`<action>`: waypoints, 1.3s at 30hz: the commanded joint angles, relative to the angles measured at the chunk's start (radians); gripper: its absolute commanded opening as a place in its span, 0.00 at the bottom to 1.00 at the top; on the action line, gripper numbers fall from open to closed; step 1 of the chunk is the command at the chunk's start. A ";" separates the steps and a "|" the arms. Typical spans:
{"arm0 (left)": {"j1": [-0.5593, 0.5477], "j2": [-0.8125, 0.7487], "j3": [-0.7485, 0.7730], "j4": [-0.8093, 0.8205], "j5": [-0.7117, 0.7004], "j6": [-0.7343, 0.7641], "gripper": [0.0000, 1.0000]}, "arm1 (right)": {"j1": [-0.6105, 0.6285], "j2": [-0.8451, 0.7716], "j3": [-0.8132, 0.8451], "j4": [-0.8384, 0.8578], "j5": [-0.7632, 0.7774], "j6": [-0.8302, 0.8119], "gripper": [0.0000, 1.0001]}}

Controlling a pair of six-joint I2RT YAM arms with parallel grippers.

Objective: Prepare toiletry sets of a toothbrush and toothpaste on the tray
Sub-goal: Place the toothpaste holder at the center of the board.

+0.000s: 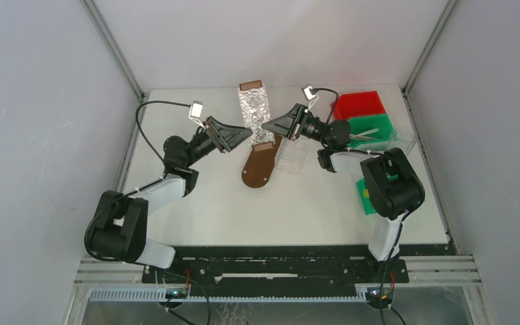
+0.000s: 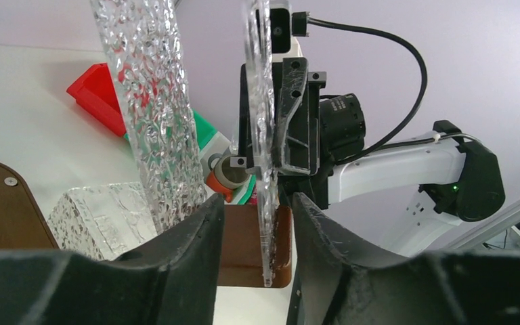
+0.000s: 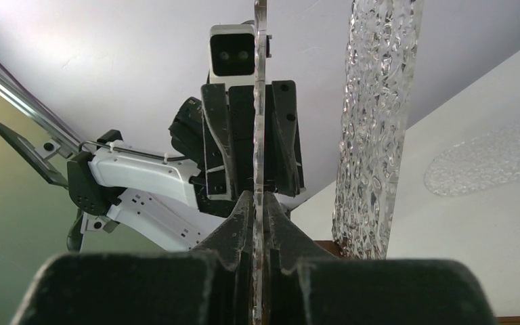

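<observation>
Tray (image 1: 256,112), clear and textured, at far-middle of worktop (image 1: 277,210), over brown board (image 1: 260,169); lifted. Right claw (image 3: 258,203) pinched tight on tray's thin rim. Left claw (image 2: 257,223) straddles that rim from the other side, fingers apart, gaps showing both sides. Second clear textured piece (image 1: 292,157) lies just beside board, toward right edge. Red bin (image 1: 359,103) and green bin (image 1: 372,125) side by side at far right corner.
</observation>
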 commanded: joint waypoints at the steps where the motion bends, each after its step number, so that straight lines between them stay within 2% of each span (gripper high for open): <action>1: -0.010 0.011 0.062 0.045 0.040 -0.011 0.41 | 0.010 -0.021 0.053 0.099 0.007 0.007 0.00; 5: -0.011 0.016 0.075 0.044 0.071 0.003 0.20 | 0.012 -0.012 0.060 0.098 0.004 0.010 0.00; 7: -0.010 0.016 0.084 0.036 0.086 0.014 0.02 | 0.013 -0.008 0.064 0.098 0.002 0.011 0.00; 8: -0.010 0.016 0.086 0.028 0.094 0.022 0.01 | 0.014 -0.005 0.066 0.098 0.002 0.013 0.00; 10: -0.004 0.004 0.085 0.012 0.100 0.043 0.00 | 0.016 0.000 0.071 0.098 -0.003 0.013 0.00; 11: 0.002 -0.006 0.082 -0.009 0.101 0.057 0.00 | 0.016 0.002 0.075 0.097 -0.008 0.015 0.04; 16: 0.073 -0.082 0.081 -0.186 0.136 0.147 0.00 | -0.009 -0.003 0.074 0.095 -0.058 0.009 0.50; 19: 0.112 -0.161 0.113 -0.455 0.138 0.293 0.00 | -0.039 -0.013 0.062 0.094 -0.092 0.004 0.59; 23: 0.162 -0.204 0.220 -0.856 0.148 0.500 0.00 | -0.080 -0.036 0.031 0.041 -0.126 -0.040 0.61; 28: 0.251 -0.123 0.343 -1.125 0.289 0.593 0.00 | -0.093 -0.097 0.013 -0.167 -0.155 -0.200 0.62; 33: 0.301 0.037 0.478 -1.373 0.389 0.752 0.00 | -0.085 -0.172 0.004 -0.390 -0.139 -0.372 0.62; 39: 0.326 0.279 0.671 -1.699 0.420 0.973 0.00 | -0.087 -0.166 0.004 -0.395 -0.141 -0.380 0.62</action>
